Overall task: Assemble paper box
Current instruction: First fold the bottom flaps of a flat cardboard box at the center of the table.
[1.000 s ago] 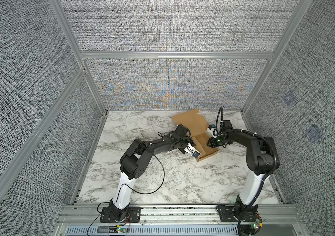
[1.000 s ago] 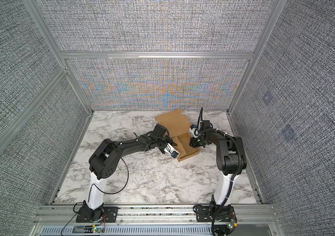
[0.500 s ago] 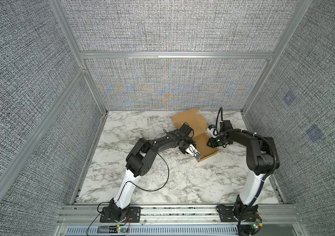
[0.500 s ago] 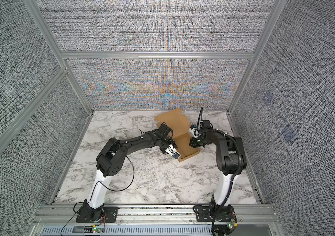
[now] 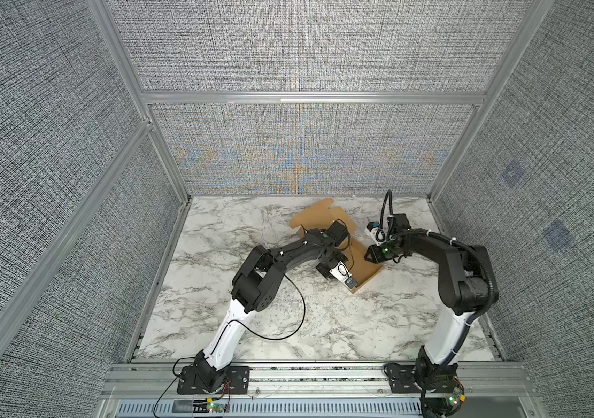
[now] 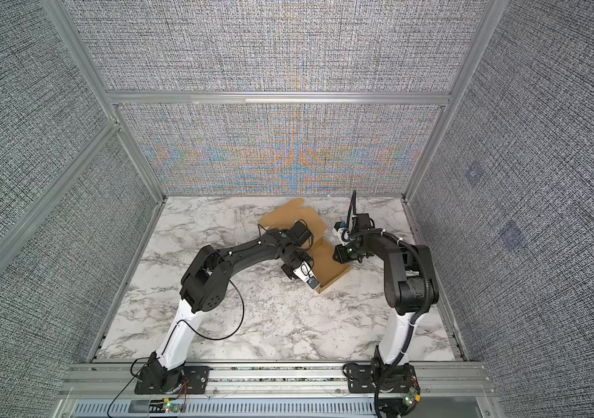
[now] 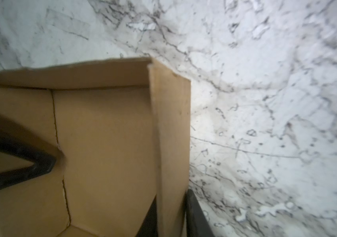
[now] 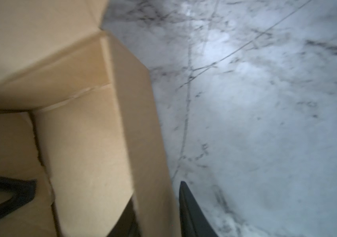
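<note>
My left gripper (image 7: 171,211) is clamped on an upright side wall of the paper box (image 5: 365,261), with one finger inside and one outside. My right gripper (image 8: 157,209) pinches a wall on the other side in the same way. The box sits half-formed on the marble table (image 5: 288,318) between my two arms, toward the back, its lid flap (image 5: 319,217) lying flat behind it.

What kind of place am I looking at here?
Most likely a robotics lab test cell. A left arm and a right arm are bolted to a metal rail inside aluminium-framed grey panels, with a paper box on a marble-patterned tabletop.
</note>
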